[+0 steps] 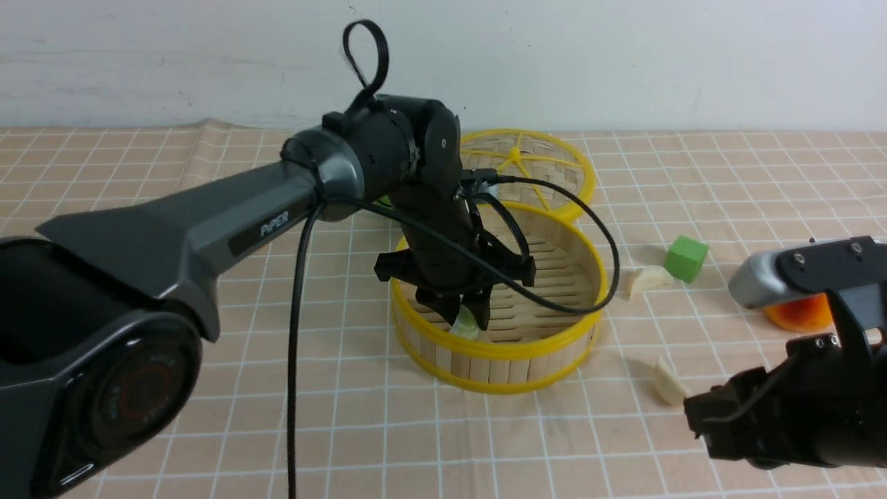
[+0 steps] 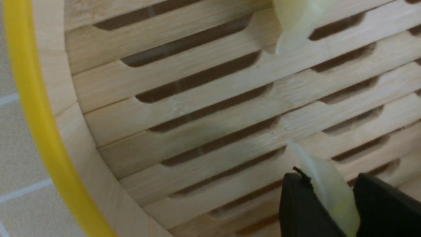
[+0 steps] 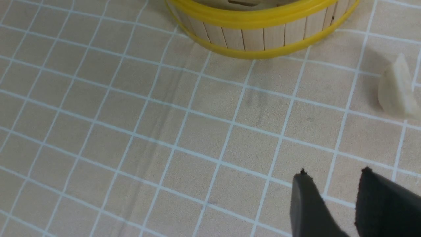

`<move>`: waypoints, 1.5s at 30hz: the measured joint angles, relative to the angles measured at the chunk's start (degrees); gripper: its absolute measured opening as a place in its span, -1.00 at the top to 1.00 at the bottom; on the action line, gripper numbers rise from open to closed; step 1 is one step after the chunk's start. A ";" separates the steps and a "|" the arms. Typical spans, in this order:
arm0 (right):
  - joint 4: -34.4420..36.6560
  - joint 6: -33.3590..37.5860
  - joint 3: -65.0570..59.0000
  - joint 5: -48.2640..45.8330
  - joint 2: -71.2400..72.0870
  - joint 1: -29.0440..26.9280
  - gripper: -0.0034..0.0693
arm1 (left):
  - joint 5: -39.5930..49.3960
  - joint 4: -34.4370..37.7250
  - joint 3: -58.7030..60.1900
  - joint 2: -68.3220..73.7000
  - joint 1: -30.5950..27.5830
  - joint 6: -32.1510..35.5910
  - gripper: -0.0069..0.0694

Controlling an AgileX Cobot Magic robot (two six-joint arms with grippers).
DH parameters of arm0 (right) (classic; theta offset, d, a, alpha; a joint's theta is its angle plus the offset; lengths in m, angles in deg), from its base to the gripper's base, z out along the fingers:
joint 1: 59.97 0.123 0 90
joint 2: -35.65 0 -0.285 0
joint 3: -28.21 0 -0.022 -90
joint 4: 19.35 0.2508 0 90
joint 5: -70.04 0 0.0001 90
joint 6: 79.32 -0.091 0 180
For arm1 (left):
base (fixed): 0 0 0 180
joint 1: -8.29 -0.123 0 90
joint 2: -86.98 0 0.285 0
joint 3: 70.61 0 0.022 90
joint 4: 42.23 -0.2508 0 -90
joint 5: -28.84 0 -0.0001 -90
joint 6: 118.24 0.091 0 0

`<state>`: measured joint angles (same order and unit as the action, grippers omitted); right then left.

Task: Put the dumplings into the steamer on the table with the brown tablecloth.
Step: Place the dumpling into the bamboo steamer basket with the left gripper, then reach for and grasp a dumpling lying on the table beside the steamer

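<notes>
Pinching a green dumpling (image 2: 330, 189), your left gripper (image 1: 463, 313) hangs low inside the steamer (image 1: 499, 355); release straight down.

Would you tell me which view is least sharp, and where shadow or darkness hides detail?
Left wrist view: softest; both the green dumpling in the left gripper and the second dumpling are blurred. Right wrist view: crisp tablecloth grid, soft shadow beside the white dumpling. Front view: the right gripper is a dark mass.
</notes>
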<state>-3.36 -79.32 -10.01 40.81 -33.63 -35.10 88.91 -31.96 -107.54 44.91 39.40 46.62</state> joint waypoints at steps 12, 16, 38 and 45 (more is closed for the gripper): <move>0.00 0.00 0.00 -0.05 0.00 0.00 0.25 | -1.00 -0.54 0.00 -2.24 0.00 -1.69 -0.29; -0.34 0.00 0.00 0.01 0.00 0.00 0.25 | 0.56 -4.09 0.00 -9.36 0.00 -1.42 -0.25; -13.35 -9.06 13.33 -1.60 -17.29 -8.64 0.23 | 2.67 -11.47 38.65 -75.46 0.00 8.47 0.50; -13.40 -10.33 27.25 -1.81 -31.24 -12.74 -0.12 | -11.11 -26.95 68.11 -98.75 0.00 -2.28 0.50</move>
<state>-16.75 -89.65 17.24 39.01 -64.86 -47.83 77.79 -58.90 -39.42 -53.84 39.40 44.34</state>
